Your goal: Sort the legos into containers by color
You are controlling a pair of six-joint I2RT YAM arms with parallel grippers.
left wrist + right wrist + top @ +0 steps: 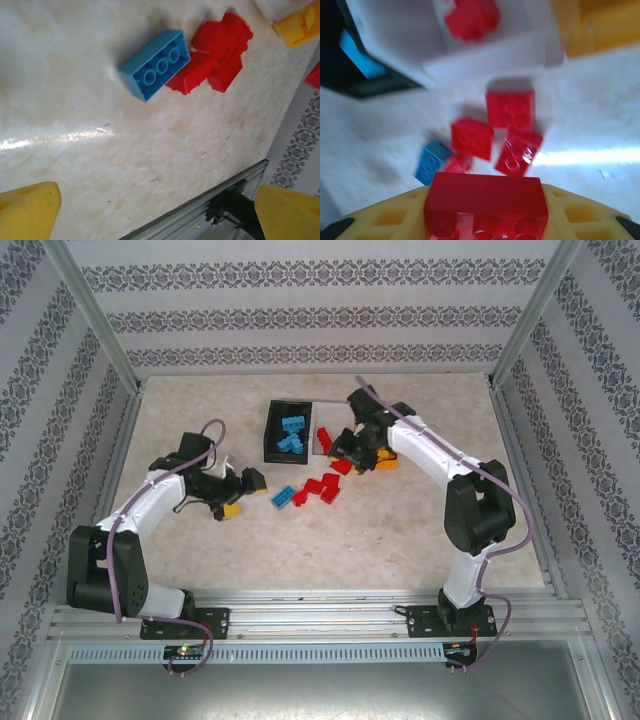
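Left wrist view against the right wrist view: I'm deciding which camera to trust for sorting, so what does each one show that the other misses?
Left wrist: the open left hand, nothing between its yellow fingers, and the metal rail. Right wrist: the right hand clamping a red brick, plus the white bin with a red piece inside, the black bin and the yellow bin. Both: the blue brick beside the loose red pile on the table.

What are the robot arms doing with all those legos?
They are sorting them by color. The right gripper is shut on a red brick near the white bin, which already holds a red one. The left gripper is open and empty, near a blue brick beside loose red ones. The black bin holds blue bricks.
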